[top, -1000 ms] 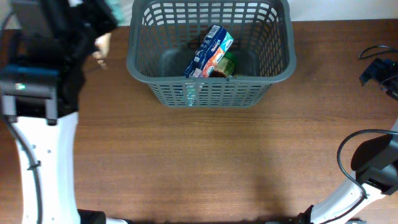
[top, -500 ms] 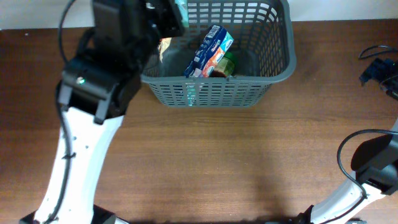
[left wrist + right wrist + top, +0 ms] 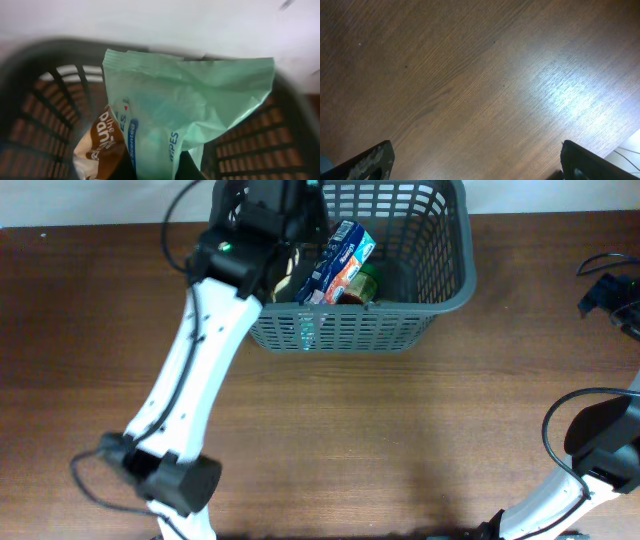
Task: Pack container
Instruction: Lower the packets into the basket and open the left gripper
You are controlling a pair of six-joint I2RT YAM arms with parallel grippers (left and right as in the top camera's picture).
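Note:
The container [image 3: 440,290], a large dark grey lattice basket, stands at the back of the table. A blue and orange packet [image 3: 338,262] and a green jar [image 3: 366,282] lie inside it. My left gripper [image 3: 278,208] hangs over the basket's back left corner. It is shut on a pale green wipes pack [image 3: 185,105], which points into the basket [image 3: 35,115]. A brown and white pouch [image 3: 100,147] presses against the pack's left side; whether it is gripped too I cannot tell. My right gripper [image 3: 477,160] stands open over bare wood, nothing between its fingers.
The wooden table [image 3: 380,440] stretches in front of the basket. My left arm [image 3: 190,380] crosses the table's left half diagonally. The right arm's base [image 3: 600,440] and black cables [image 3: 605,285] sit at the right edge.
My left arm has swung right from the table's left edge, carrying the wipes pack over the basket's back left corner. The right arm has not moved.

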